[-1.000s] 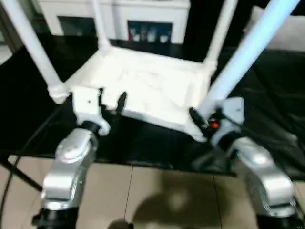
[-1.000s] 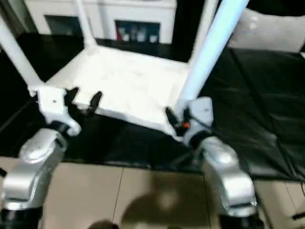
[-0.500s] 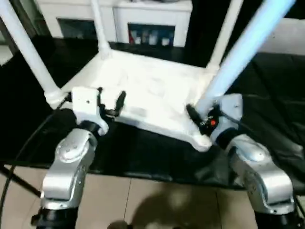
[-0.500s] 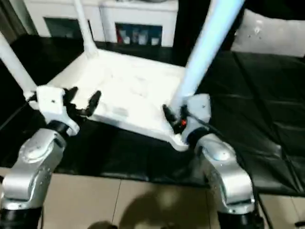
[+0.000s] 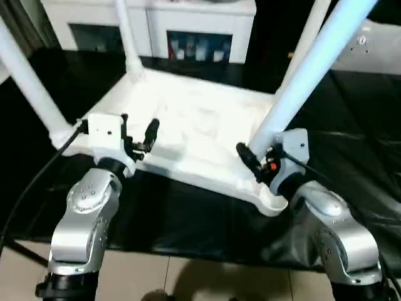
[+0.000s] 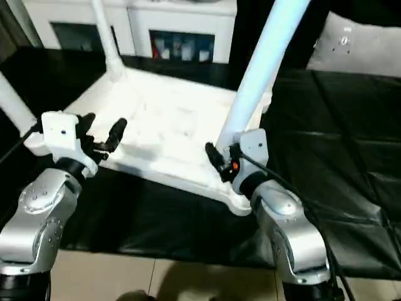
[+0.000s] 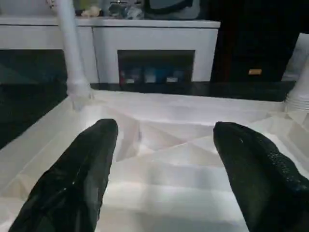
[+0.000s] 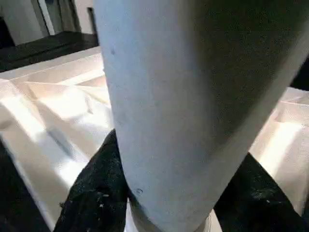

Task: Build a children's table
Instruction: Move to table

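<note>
Looks like a home living room: white cabinet [image 5: 156, 28] with glass doors and small items inside, tiled floor [image 5: 207, 279], black mat [image 6: 351, 144], white cushion [image 6: 360, 44] at the back.

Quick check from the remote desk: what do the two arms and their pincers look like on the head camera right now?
Both forearms are rounded, glossy silver shells with black joints nearer the body. Each wrist carries a boxy white housing. The left pincer and right pincer each have two black, tapered fingers. A small orange-red mark sits on the right wrist housing. Thin black cables run from both housings, the left one trailing off to the side.
</note>
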Controlling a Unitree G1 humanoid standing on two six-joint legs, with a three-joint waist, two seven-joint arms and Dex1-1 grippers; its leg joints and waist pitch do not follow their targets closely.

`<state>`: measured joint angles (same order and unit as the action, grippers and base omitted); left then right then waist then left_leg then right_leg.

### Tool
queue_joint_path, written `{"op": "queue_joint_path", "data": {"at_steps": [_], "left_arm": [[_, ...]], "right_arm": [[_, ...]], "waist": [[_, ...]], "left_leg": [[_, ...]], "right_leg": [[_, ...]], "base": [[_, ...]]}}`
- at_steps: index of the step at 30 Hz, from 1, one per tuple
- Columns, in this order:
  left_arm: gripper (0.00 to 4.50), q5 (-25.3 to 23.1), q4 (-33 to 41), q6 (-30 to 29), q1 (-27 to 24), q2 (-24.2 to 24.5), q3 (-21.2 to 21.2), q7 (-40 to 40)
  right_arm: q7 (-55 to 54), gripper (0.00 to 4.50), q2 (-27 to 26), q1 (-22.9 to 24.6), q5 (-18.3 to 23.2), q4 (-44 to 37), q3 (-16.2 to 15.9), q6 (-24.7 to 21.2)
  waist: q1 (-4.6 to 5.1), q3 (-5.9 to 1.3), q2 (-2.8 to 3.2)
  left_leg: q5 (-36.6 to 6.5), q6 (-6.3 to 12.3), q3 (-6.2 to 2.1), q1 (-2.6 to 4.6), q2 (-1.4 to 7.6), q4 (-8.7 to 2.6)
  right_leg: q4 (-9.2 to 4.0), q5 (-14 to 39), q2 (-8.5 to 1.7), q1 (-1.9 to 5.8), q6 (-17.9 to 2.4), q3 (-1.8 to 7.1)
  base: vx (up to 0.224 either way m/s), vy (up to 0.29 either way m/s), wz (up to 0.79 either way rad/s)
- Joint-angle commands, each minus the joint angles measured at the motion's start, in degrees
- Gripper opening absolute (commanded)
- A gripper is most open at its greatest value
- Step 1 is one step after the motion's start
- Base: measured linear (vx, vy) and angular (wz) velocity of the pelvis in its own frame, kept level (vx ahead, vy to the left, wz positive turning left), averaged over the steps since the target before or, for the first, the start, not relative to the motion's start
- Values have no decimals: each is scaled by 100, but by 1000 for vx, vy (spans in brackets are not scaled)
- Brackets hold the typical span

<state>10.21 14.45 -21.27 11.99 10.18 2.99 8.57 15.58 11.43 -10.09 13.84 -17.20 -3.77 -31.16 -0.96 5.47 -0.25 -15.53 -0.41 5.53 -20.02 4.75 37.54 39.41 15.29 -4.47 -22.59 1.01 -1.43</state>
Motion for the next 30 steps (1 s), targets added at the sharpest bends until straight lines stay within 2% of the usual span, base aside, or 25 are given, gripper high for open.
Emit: {"op": "queue_joint_path", "data": {"at_steps": [1,2,3,4,5,6,7,8,9,10,11,12,13,14,15,16,17,18,19,20,21,23,25,27,30], "left_arm": [[361,-66,31,-3,22,-45,-124,41],[361,-65,32,-2,20,-41,-130,41],[361,-64,32,-2,20,-40,-130,41],[361,-60,32,-1,20,-34,-134,39],[361,-53,31,-6,19,-33,-131,36],[361,-53,31,-7,19,-33,-131,35],[361,-13,39,23,9,-57,-117,52],[361,-13,39,23,9,-57,-117,52],[361,-9,49,19,3,-60,-117,57],[361,-12,55,17,-3,-58,-123,60],[361,-12,55,17,-3,-58,-123,60],[361,-27,57,17,-5,-62,-125,70],[361,-43,63,17,-12,-59,-141,71],[361,-49,66,23,-18,-59,-150,73],[361,-50,69,25,-21,-58,-156,74],[361,-51,71,25,-22,-58,-160,73],[361,-51,72,26,-23,-58,-162,75],[361,-49,71,26,-23,-59,-162,79],[361,-49,71,26,-23,-59,-162,79],[361,-52,71,28,-25,-58,-166,83],[361,-54,72,28,-26,-59,-168,86],[361,-61,72,29,-30,-60,-172,92],[361,-68,71,32,-33,-57,-175,99],[361,-71,63,38,-31,-55,-186,97],[361,-77,58,50,-38,-51,-208,96]], "right_arm": [[9,188,34,0,-26,18,97,58],[8,188,28,6,-31,15,90,62],[8,188,28,7,-31,15,89,62],[9,188,22,11,-37,12,89,64],[5,188,8,15,-41,8,90,66],[5,188,8,15,-41,8,90,66],[2,188,2,17,-39,6,92,66],[2,188,2,17,-39,6,92,66],[-2,188,-2,20,-29,4,95,67],[-4,188,-5,23,-19,0,98,68],[-4,188,-5,23,-19,0,98,68],[-8,188,-1,25,-11,-1,95,75],[-7,188,1,32,-4,-8,97,78],[-6,188,1,36,-1,-13,98,80],[1,188,-4,39,-8,-17,104,80],[7,188,-6,38,-10,-12,111,82],[18,188,-12,35,-18,0,124,84],[23,188,-13,32,-23,11,129,88],[23,188,-13,32,-23,11,129,88],[30,188,-9,26,-23,25,135,93],[33,188,-4,20,-22,40,136,101],[37,188,2,12,-23,63,136,111],[37,188,8,8,-18,68,135,113],[46,188,16,5,-19,78,137,122],[59,188,19,5,-28,87,147,131]], "waist": [[-8,-302,-101],[-320,-367,-141],[-323,-267,-102],[-318,-236,-93],[-297,-174,5],[-253,-151,204],[-132,-190,294],[-71,-264,347],[90,-356,371],[86,-367,378],[65,-419,281],[-45,-490,183],[-124,-550,146],[-147,-568,137],[-171,-549,119],[-170,-497,131],[-149,-397,150],[-138,-366,157],[-138,-366,157],[-117,-281,153],[-123,-259,149],[-118,-228,147],[-110,-208,144],[-104,-199,134],[-95,-210,116]], "left_leg": [[-293,1836,-130,166,405,-472],[-176,1065,-61,-447,111,284],[248,541,-97,-501,183,293],[358,395,-98,-529,219,231],[401,323,-86,-393,329,-59],[169,293,-54,-159,516,-394],[-573,227,-175,-67,716,-694],[-738,280,-339,218,885,-752],[-371,645,-554,396,1005,-753],[197,917,-585,434,1001,-674],[1778,1421,-523,385,968,-435],[3258,1465,-355,97,746,-230],[3951,1219,-252,-134,556,-196],[3842,1071,-219,-171,536,-198],[3181,768,-183,-236,539,-249],[2709,646,-184,-261,572,-310],[1220,410,-187,-220,689,-445],[811,375,-194,-210,721,-489],[811,375,-194,-210,721,-489],[-179,277,-179,-147,762,-602],[-601,211,-160,-123,758,-638],[-913,84,-143,-134,765,-680],[-1298,-117,-93,-116,778,-716],[-1489,-239,-80,-123,769,-739],[-1559,-322,-84,-126,771,-751]], "right_leg": [[-635,-140,-322,212,-141,339],[-959,486,-983,1049,-757,901],[-1007,1134,-872,967,-1013,685],[-1043,1397,-790,966,-1182,619],[-1127,2039,-605,844,-1422,430],[-1217,2506,-493,768,-1429,178],[-974,2156,-99,682,-1220,5],[-761,1530,12,466,-1170,-30],[-470,302,-2,316,-1121,-110],[-415,-168,-38,203,-1053,-106],[-425,-1134,-235,115,-1011,8],[-402,-2517,-424,271,-1051,181],[-253,-3935,-369,455,-1016,226],[-250,-4196,-374,477,-1008,222],[-249,-4255,-361,496,-1014,201],[-293,-3961,-382,493,-1061,175],[-441,-2515,-435,473,-1308,154],[-480,-2007,-448,475,-1415,152],[-480,-2007,-448,475,-1415,152],[-602,-773,-467,458,-1606,177],[-676,-150,-497,463,-1611,211],[-732,472,-501,428,-1530,233],[-786,1143,-488,351,-1342,245],[-816,1531,-484,316,-1187,250],[-831,1568,-472,275,-1075,261]], "base": [[47,-84,6],[59,-99,-1],[56,-64,-12],[56,-64,-12],[0,0,0],[55,38,-2],[55,38,-2],[100,74,2],[103,69,5],[103,69,5],[76,58,3],[66,32,4],[66,32,4],[0,0,0],[0,0,0],[0,0,0],[0,0,0],[-71,-10,1],[-71,-10,1],[-81,-8,2],[-83,-5,3],[-84,-2,2],[-78,1,1],[-60,7,-2],[-18,3,-1]]}}
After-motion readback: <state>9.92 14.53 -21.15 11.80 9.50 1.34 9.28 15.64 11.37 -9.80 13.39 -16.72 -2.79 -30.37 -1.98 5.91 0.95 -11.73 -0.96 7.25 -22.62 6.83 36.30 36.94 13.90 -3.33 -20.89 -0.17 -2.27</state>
